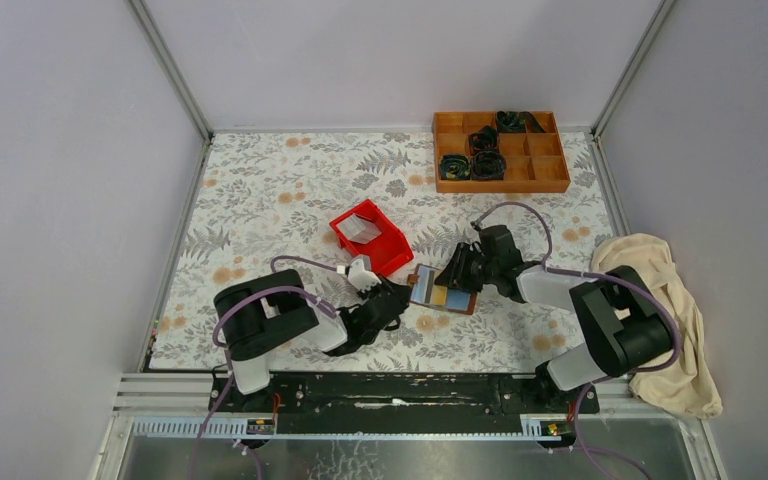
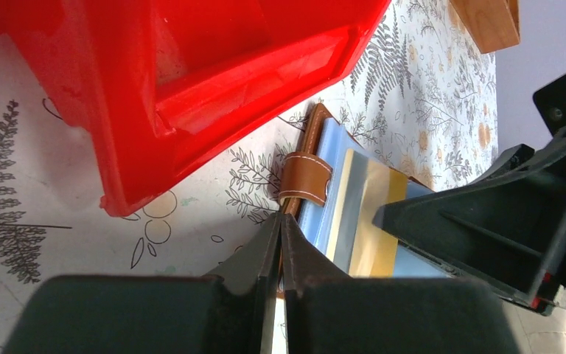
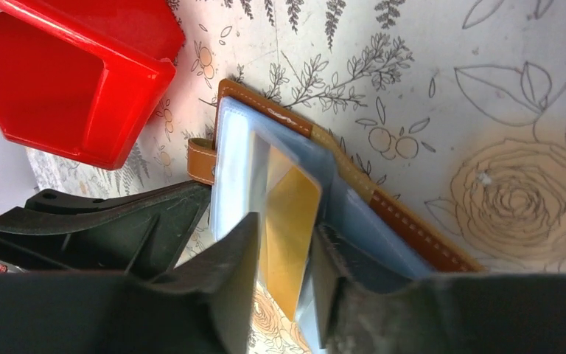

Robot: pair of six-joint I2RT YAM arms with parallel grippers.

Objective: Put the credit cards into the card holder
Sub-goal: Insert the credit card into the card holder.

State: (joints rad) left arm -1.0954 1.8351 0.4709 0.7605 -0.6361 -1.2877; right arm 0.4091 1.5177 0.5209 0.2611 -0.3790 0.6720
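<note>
The brown card holder (image 1: 457,303) lies open on the floral table, its pale blue lining up. My left gripper (image 1: 397,300) is shut on its near leather edge (image 2: 292,209), just below the snap strap (image 2: 306,177). A gold-tan credit card (image 3: 289,210) stands partly inside a clear pocket. My right gripper (image 3: 286,225) straddles that card with its jaws open and a gap on each side. Seen from the left wrist, the gold-tan card (image 2: 376,221) sits beside a greyish strip. Something pale and flat (image 1: 363,229) lies in the red bin; I cannot tell whether it is a card.
The red plastic bin (image 1: 396,252) stands just left of and behind the card holder, close to my left gripper. An orange wooden compartment tray (image 1: 500,187) with black coiled items sits at the back right. A beige cloth (image 1: 665,330) lies beside the right arm.
</note>
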